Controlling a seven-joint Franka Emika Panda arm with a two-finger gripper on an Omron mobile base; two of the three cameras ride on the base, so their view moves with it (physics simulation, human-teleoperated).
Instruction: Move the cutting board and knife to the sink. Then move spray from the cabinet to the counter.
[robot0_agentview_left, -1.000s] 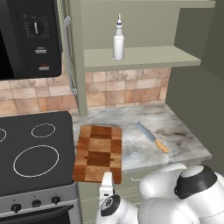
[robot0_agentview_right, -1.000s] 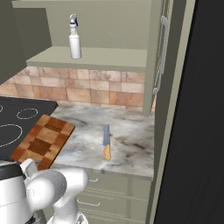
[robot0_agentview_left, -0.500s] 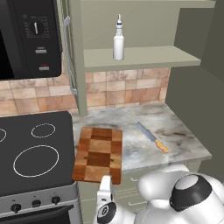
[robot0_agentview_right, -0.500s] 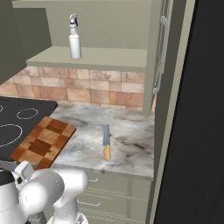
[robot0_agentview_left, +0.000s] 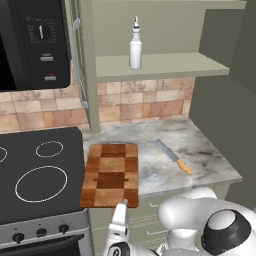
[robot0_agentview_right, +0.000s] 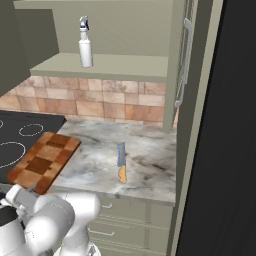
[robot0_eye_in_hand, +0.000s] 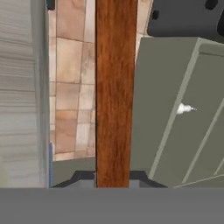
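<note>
The checkered wooden cutting board (robot0_agentview_left: 112, 172) (robot0_agentview_right: 42, 161) is held just above the marbled counter (robot0_agentview_left: 207, 152) (robot0_agentview_right: 150, 150), beside the stovetop. My gripper (robot0_agentview_left: 122, 206) (robot0_agentview_right: 29, 190) is low at the board's near edge and shut on it. The hand view is rolled, so that edge shows as an upright brown band (robot0_eye_in_hand: 113, 87) between the dark fingertips (robot0_eye_in_hand: 79, 177). The knife (robot0_agentview_left: 174, 157) (robot0_agentview_right: 121, 162) lies on the counter right of the board, handle toward me. The white spray (robot0_agentview_left: 135, 47) (robot0_agentview_right: 85, 47) stands on the cabinet shelf (robot0_agentview_left: 165, 65) (robot0_agentview_right: 110, 66). The sink is out of view.
A black stovetop (robot0_agentview_left: 35, 172) adjoins the board's left side, with a black microwave (robot0_agentview_left: 30, 42) above it. The cabinet's open door with its long silver handle (robot0_agentview_left: 78, 65) (robot0_agentview_right: 182, 60) stands beside the shelf. A tall dark panel (robot0_agentview_right: 225, 125) bounds the counter's right end.
The gripper's jaws have closed onto the near edge of the cutting board. The arm's elbow has sunk slightly. The board has shifted slightly; knife and spray lie where they were.
</note>
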